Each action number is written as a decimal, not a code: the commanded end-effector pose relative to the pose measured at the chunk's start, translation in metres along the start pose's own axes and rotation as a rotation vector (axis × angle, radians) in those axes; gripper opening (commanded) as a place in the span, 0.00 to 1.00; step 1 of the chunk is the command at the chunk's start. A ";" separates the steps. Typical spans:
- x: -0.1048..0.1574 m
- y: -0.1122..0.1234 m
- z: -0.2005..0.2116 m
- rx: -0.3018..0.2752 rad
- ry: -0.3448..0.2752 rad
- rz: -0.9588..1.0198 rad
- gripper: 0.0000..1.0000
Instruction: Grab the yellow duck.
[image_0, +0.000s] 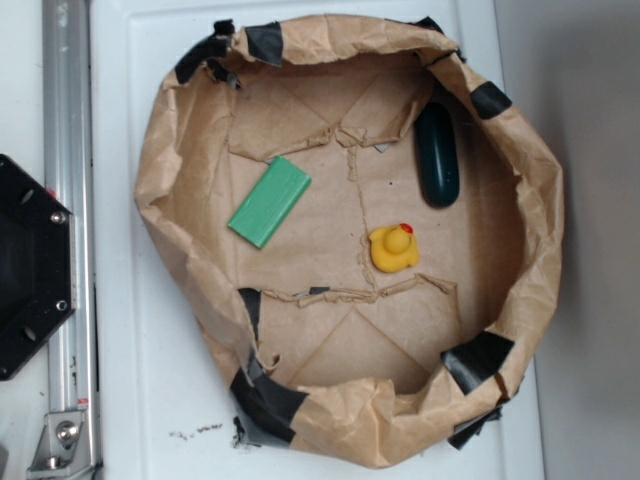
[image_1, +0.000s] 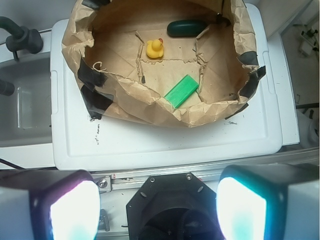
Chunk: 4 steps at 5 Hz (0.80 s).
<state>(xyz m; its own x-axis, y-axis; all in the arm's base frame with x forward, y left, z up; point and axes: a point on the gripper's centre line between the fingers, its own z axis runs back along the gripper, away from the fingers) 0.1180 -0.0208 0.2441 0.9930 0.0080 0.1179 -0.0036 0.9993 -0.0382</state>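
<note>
Looking down through the wrist camera, I see my fingers (image_1: 74, 210) spread wide and holding nothing, hanging well back from the work above the robot's black base (image_1: 167, 210). The yellow duck (image_0: 394, 248) sits upright on the floor of the brown paper basin (image_0: 175, 140), right of centre in the exterior view, clear of everything around it. A flat green block (image_0: 269, 201) lies well apart to its left, and a dark teal oblong object (image_0: 437, 154) lies near the paper wall beyond the duck. I judge the approach has not begun, so this is the very start of the reach. Next I need to carry the gripper out over the crumpled paper rim, centre it above the duck, and descend with the fingers straddling its rounded body before closing.
</note>
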 end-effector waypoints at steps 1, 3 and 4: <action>0.000 0.000 0.000 0.000 0.000 0.000 1.00; 0.088 0.019 -0.030 0.061 -0.129 -0.093 1.00; 0.116 0.025 -0.064 0.076 -0.133 -0.163 1.00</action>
<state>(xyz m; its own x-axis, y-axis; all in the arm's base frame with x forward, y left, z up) 0.2403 0.0002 0.1850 0.9610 -0.1678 0.2199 0.1579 0.9855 0.0621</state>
